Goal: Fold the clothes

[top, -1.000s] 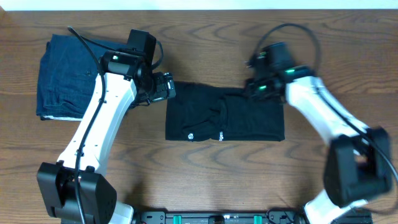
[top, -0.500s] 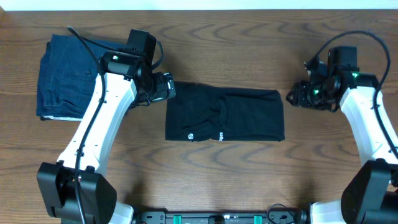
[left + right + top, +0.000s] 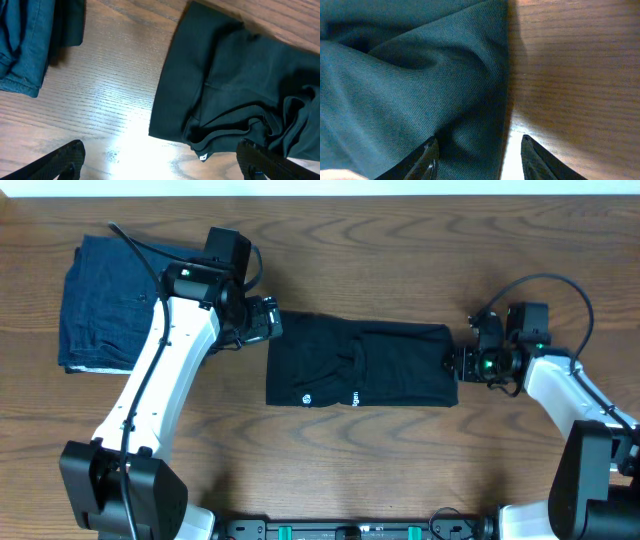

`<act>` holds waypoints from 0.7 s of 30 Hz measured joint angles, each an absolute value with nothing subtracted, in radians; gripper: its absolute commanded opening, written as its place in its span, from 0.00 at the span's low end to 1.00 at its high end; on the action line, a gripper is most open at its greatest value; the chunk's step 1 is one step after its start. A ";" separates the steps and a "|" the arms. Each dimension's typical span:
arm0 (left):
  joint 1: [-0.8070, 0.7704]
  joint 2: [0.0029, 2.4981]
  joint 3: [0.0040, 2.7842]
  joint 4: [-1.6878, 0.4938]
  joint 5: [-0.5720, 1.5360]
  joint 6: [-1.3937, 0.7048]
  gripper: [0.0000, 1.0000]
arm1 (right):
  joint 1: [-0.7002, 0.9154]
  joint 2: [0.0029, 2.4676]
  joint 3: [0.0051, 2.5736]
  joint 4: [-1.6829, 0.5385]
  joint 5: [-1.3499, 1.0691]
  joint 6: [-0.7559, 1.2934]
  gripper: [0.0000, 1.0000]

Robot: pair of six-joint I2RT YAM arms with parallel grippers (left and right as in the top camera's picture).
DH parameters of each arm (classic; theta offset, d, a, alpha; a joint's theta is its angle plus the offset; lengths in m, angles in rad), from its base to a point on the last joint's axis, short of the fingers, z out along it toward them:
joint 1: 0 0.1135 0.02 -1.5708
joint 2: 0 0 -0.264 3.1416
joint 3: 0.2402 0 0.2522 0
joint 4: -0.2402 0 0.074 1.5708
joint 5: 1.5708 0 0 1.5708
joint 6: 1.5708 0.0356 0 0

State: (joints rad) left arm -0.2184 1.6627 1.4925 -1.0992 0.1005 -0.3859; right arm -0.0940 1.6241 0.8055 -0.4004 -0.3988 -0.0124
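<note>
We see R gripper (image 3: pixel 455 363) back in at R edge of black T-shirt (image 3: pixel 340 370), part-folded on table (image 3: pixel 350 470), jaws apart straddling hem, L gripper (image 3: pixel 272 320) wide apart, so prob next fold.

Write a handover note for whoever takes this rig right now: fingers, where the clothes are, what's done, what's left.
Left fingers: open wide, empty, above the left end of the black shirt.
Right fingers: open, low at the shirt's right end, its edge between them, not pinched.
Shirt: flat in the middle of the table.
Blue garment: folded, far left, apart from the shirt.
Done: shirt folded into a long band.
Left: probably fold the band's ends in to make a compact stack.
</note>
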 measured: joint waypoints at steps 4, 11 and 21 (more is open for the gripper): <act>-0.218 1.663 1.493 -1.099 0.101 -0.386 0.98 | -0.094 1.624 0.757 -0.335 -0.416 -0.013 0.45; -0.218 1.663 1.493 -1.099 0.101 -0.386 0.98 | -0.092 1.625 0.743 -0.313 -0.439 -0.017 0.01; -0.218 1.663 1.493 -1.100 0.101 -0.386 0.98 | -0.155 1.625 0.838 -0.426 -0.455 -0.015 0.01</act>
State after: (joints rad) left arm -0.2184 1.6627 1.4925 -1.0996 0.1005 -0.3859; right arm -0.1547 1.6245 0.8379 -0.4263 -0.4549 -0.0147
